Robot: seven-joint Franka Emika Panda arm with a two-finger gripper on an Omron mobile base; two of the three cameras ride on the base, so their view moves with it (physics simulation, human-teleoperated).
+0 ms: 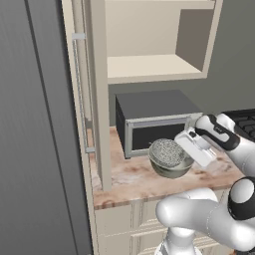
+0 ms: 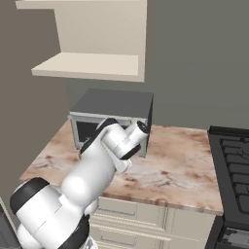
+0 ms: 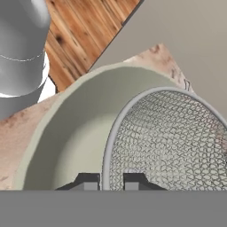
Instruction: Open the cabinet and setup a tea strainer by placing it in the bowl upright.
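The cabinet (image 1: 149, 67) stands open, its door (image 1: 97, 99) swung out to the left and its beige shelf bare. On the counter in front of the microwave sits the pale grey-green bowl (image 1: 174, 169) (image 3: 75, 133). The tea strainer (image 1: 167, 152) (image 3: 168, 146) lies inside it, mesh basket tilted with its mouth toward the hand camera. My gripper (image 1: 180, 148) (image 3: 111, 181) reaches in from the right and is partly open around the strainer's metal rim, which passes between the two fingertips (image 3: 87, 181). In the right base view my own arm hides the bowl.
The dark grey microwave (image 1: 154, 122) (image 2: 112, 112) stands right behind the bowl. A black stove (image 2: 233, 160) lies at the right end of the marble counter (image 1: 129, 182). A tall grey panel (image 1: 35, 124) fills the left. Cream drawer fronts (image 2: 141, 214) run below the counter.
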